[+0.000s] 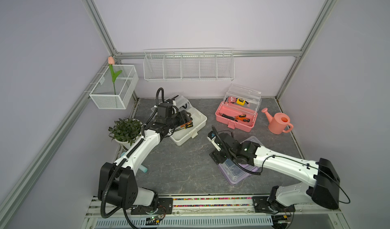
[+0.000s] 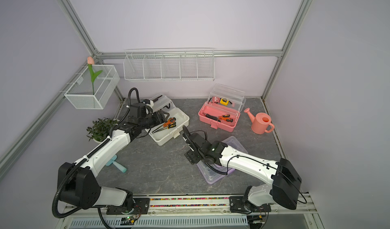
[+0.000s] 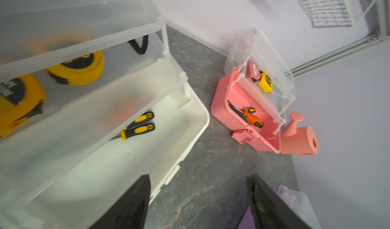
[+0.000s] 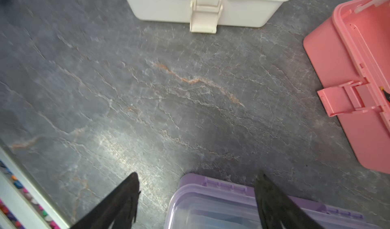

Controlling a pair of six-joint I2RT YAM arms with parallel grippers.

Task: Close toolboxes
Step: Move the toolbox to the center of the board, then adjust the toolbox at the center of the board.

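1. My left gripper [image 3: 198, 176] stood open, its two black fingers [image 3: 135, 198] well apart, with nothing clamped between them.
2. The white toolbox [image 3: 200, 120] lay just beside and below that gripper. One finger hung over its open base, the other over bare table. Its clear lid and tray were raised. Yellow tape measures [image 3: 76, 69] sat in the tray and screwdrivers [image 3: 137, 126] in the base.
3. My right gripper [image 4: 197, 173] was likewise spread wide and held nothing.
4. The purple toolbox [image 4: 211, 206] lay directly below it with the lid down. One finger was over the lid, the other over the table beside the box. I could not tell whether either finger touched it.
5. The pink toolbox [image 1: 234, 120] stood near the back wall, well apart from both grippers. Its lid and tray were raised and tools showed inside.
6. Surface: a dark grey, stone-patterned table [image 4: 147, 90] with pale and orange veins.
7. Room: lilac walls [image 1: 211, 16] inside an aluminium frame [image 1: 99, 27].
8. A white wire rack [image 1: 187, 67] hung on the back wall.
9. A mesh basket [image 1: 114, 90] holding a tulip [image 1: 111, 60] hung at the left.
10. A potted plant [image 1: 125, 130] stood beside my left arm.
11. A pink watering can [image 1: 278, 123] stood near the pink toolbox.
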